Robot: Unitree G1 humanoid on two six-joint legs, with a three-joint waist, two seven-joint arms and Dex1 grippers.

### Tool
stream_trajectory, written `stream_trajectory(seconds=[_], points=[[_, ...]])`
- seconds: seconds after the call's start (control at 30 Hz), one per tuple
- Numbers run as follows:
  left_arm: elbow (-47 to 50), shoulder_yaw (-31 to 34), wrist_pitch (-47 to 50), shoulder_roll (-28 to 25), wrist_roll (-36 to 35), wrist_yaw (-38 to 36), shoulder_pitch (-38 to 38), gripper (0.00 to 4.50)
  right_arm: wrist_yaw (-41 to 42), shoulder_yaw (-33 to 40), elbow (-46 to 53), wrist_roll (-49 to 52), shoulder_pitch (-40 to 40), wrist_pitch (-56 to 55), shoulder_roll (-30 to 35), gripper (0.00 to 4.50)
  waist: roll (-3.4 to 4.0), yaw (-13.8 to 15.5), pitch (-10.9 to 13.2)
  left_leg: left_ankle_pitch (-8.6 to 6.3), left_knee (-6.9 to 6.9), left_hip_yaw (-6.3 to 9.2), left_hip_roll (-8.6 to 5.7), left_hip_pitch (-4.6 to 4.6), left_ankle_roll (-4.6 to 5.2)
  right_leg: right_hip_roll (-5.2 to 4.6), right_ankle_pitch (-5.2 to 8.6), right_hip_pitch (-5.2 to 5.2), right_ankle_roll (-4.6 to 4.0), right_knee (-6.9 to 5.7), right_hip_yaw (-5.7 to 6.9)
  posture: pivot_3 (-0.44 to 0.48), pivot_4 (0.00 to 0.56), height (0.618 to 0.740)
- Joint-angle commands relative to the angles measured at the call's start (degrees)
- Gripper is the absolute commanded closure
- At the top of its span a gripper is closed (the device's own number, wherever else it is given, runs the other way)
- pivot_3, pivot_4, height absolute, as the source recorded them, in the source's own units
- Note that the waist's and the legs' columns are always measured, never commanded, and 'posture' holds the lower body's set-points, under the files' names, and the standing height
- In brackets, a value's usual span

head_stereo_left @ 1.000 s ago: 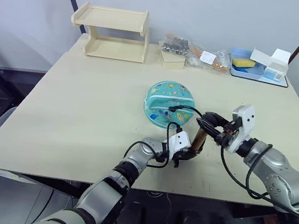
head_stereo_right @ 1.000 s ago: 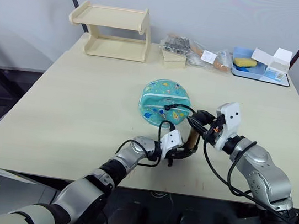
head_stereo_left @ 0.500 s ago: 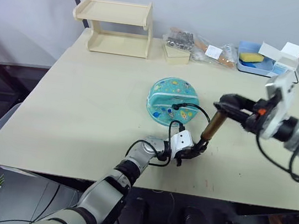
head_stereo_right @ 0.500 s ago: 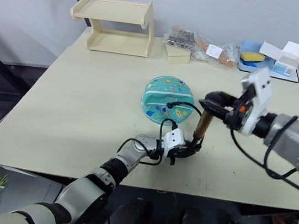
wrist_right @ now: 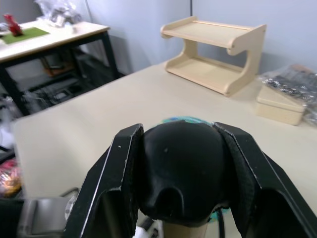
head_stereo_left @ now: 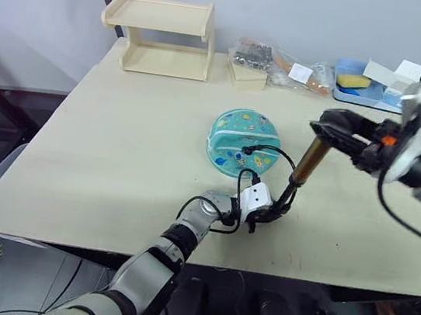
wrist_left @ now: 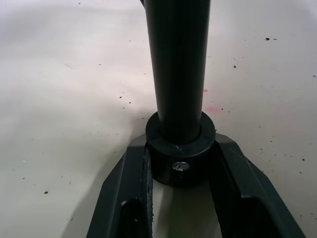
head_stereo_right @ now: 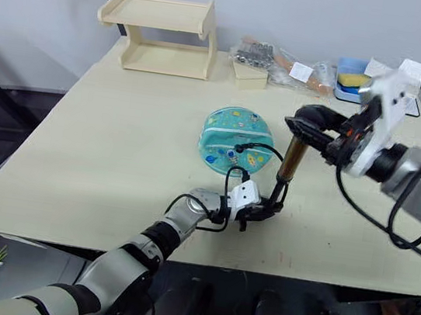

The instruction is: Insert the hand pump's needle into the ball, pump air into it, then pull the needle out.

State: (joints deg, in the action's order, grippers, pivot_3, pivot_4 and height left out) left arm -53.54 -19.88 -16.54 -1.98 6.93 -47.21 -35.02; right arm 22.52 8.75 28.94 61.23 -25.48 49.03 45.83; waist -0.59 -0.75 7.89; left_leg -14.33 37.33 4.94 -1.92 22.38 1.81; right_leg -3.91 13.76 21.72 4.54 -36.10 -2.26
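The teal ball [head_stereo_left: 239, 141] lies as a flattened dome at the table's middle. A thin black hose [head_stereo_left: 274, 152] loops from the hand pump to the ball's top; the needle is too small to make out. The pump [head_stereo_left: 309, 159] stands tilted just right of the ball, its gold barrel raised and a black rod stretched out below it. My left gripper [head_stereo_left: 269, 212] rests on the table, shut on the pump's black bottom collar [wrist_left: 180, 148]. My right gripper [head_stereo_left: 336, 133] is up in the air, shut on the pump's black handle [wrist_right: 179, 173].
A wooden shelf [head_stereo_left: 161, 37] stands at the table's far left. Plastic bags [head_stereo_left: 275, 61], a small wooden box [head_stereo_left: 245, 77], a blue tray with a sponge [head_stereo_left: 350, 81] and a white carton [head_stereo_left: 393, 73] line the far edge. Another table [wrist_right: 44, 34] stands beyond.
My right gripper has risen and moved right with the handle, drawing the gold barrel away from the base so the rod shows. The left gripper stays put on the collar.
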Motion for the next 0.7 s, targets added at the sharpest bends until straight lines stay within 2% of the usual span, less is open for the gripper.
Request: stream_trajectory(seconds=[0.03,0.2,0.37,0.5,0.6,0.7], points=[[-2.9,-1.0,2.2,-1.1,2.0,0.1,2.5,3.46,2.4,-10.2,-5.2,-11.0,6.8,-4.2,-4.9,2.79,-0.21,-0.2,-0.2,0.0,-0.03,-0.03,0.02,-0.16,0.0,0.01,0.02,-0.11,0.03,0.01,-0.05,0.0,0.15,0.74],[-1.8,-0.9,2.9,-1.2,1.7,0.5,3.1,3.46,6.4,-17.9,-13.6,-23.4,11.4,-12.3,-10.2,2.79,-0.34,-0.4,-0.7,-0.01,-0.13,-0.01,0.24,-0.62,-0.02,0.23,0.15,-0.34,0.22,0.05,-0.04,0.0,0.15,0.74],[-1.2,-0.9,3.2,-1.4,1.7,0.5,3.6,3.46,9.2,-20.1,-18.5,-29.8,11.8,-16.5,-13.5,2.79,-0.33,-0.3,-0.9,-0.01,-0.23,0.02,0.35,-0.67,-0.02,0.36,0.12,-0.32,0.18,0.05,0.0,0.0,0.15,0.74],[-1.2,-0.8,3.3,-1.6,1.6,0.5,3.7,3.46,9.8,-15.9,-13.2,-27.7,9.6,-14.5,-12.7,2.79,-0.27,-0.3,-0.9,-0.01,-0.24,0.02,0.34,-0.64,-0.02,0.35,0.03,-0.3,0.02,0.05,-0.02,0.0,0.15,0.74],[-1.6,-1.0,3.2,-1.4,1.7,0.6,3.6,3.46,9.8,-7.9,-4.7,-19.7,5.0,-8.9,-9.0,2.79,0.03,-0.2,-0.6,-0.01,-0.21,0.01,0.33,-0.54,-0.02,0.32,0.02,-0.22,0.01,0.05,-0.03,0.0,0.15,0.74],[-2.0,-1.0,3.1,-1.2,1.7,0.5,3.5,3.46,8.7,-1.2,-0.4,-11.2,0.3,-2.9,-5.4,2.8,0.34,0.1,-0.1,0.0,-0.15,0.03,0.21,-0.17,-0.02,0.19,-0.06,0.02,-0.09,0.06,-0.03,0.0,0.15,0.74]])
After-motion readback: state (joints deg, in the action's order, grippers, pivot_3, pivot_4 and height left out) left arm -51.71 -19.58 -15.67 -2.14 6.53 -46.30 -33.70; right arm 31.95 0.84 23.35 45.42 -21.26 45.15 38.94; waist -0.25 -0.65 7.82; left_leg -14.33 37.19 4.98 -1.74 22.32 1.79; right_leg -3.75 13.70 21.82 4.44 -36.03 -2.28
